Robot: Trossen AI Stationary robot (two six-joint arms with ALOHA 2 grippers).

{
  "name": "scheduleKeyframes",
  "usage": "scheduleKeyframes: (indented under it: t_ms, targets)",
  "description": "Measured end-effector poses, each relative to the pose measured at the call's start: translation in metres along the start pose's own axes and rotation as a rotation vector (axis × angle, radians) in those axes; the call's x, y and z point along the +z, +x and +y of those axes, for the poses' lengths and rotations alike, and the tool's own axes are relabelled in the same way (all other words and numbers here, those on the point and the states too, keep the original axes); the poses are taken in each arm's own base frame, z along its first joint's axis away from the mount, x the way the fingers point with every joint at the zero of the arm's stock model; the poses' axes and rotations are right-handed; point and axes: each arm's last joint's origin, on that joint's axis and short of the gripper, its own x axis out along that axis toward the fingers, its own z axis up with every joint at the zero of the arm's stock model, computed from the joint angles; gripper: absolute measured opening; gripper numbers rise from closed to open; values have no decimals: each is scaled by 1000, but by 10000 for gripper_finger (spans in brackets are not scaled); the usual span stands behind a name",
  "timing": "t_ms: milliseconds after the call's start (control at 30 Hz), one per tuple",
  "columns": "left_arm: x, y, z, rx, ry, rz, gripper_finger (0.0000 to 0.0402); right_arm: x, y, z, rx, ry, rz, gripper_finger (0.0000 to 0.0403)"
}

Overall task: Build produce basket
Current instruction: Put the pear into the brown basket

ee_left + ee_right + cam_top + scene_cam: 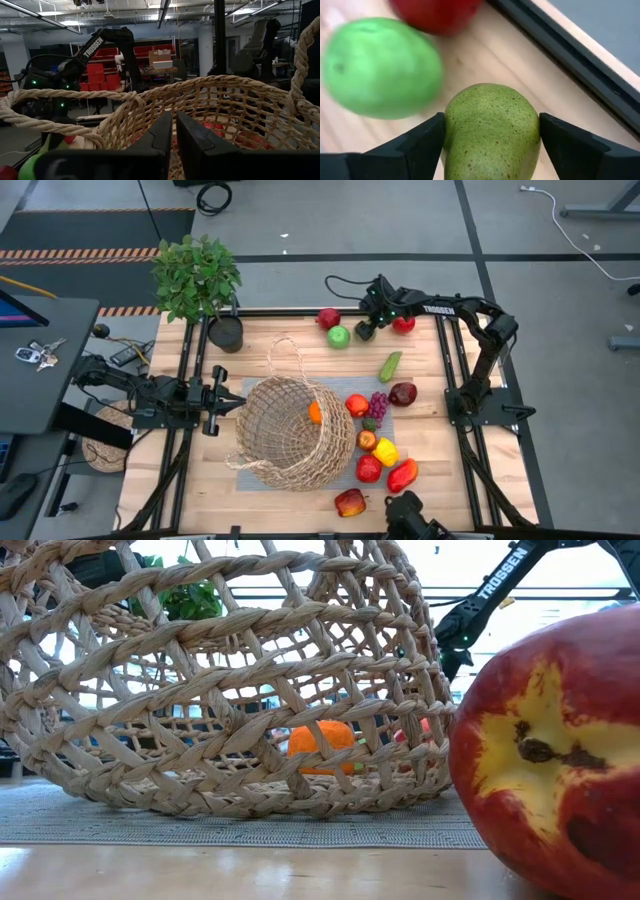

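Note:
The wicker basket lies tilted on a grey mat at mid-table, with an orange inside it. More produce lies to its right: a tomato, grapes, a dark apple, a cucumber, peppers and a peach. At the far edge my right gripper has its fingers around a green pear, beside a green apple and red fruits. My left gripper is shut, level, just left of the basket's wall. My right gripper has the green pear between its two fingers, one finger against each flank of the fruit. It comes slanting down from above. The gripper hides the pear in the high view, so I cannot tell whether it rests on the table.
A potted plant stands at the table's far left corner. The black frame rail runs close behind the pear. A flat woven disc lies off the table's left side. The peach fills the low view's right.

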Motion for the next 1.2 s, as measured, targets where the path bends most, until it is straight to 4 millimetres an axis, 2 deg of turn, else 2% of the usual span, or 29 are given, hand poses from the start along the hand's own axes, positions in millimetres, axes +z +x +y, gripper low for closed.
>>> scheduleKeyframes:
  t_ms: [300,633,933,1200]
  targets:
    - [0,0,0,0,0,0,29,-2,-2,11,42,-3,37,312]
    - [0,0,0,0,0,0,31,7,-41,32,180,-48,-71,317]
    - [0,0,0,0,0,0,29,9,-81,85,298,-192,-200,316]
    - [0,0,0,0,0,0,35,0,-135,129,389,-281,-354,316]
